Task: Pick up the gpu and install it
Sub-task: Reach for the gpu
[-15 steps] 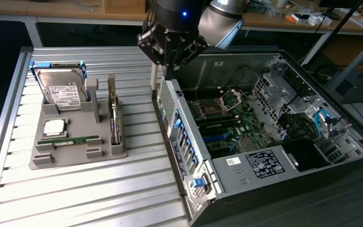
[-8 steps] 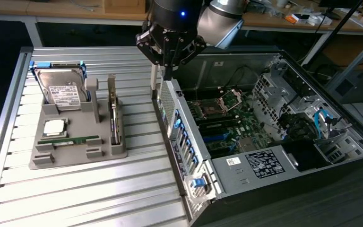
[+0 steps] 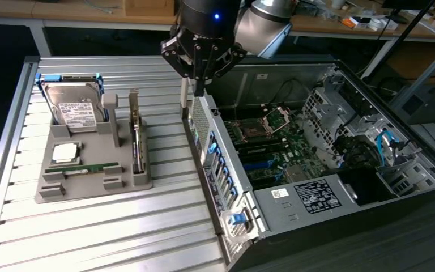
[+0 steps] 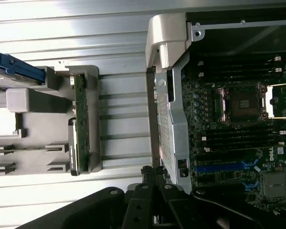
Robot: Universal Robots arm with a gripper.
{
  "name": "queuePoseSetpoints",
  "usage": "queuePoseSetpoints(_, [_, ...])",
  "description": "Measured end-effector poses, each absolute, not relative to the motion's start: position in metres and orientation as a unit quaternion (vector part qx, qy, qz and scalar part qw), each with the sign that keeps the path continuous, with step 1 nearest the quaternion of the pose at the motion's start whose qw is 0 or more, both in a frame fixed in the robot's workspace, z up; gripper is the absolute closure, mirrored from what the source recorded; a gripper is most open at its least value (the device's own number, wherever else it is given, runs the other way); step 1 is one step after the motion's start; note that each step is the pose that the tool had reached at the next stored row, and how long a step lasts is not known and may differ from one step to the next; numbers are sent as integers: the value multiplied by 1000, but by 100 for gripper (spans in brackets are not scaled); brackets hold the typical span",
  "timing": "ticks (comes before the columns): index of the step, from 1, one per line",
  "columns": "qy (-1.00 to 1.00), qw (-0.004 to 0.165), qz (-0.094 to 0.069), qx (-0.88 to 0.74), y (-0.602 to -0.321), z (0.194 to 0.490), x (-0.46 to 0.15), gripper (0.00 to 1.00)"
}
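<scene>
In holder [image 3: 81, 187], gpu [image 3: 137, 141] edgewise along slot

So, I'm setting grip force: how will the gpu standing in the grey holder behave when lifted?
The gpu is a thin board with a cooler on one side, so probably stiff and light but fragile if squeezed hard. It stands on edge in a slot of the grey holder, so a skewed pull may bind it. Its metal bracket end likely makes it end-heavy.
</scene>
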State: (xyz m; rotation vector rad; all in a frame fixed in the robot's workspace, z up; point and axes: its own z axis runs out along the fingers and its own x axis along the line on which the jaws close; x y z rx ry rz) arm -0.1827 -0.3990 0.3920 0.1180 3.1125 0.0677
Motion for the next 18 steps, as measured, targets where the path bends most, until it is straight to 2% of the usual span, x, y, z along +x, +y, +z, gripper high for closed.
queuePoseSetpoints(18, [999,13,22,38,-399,392,-197,89])
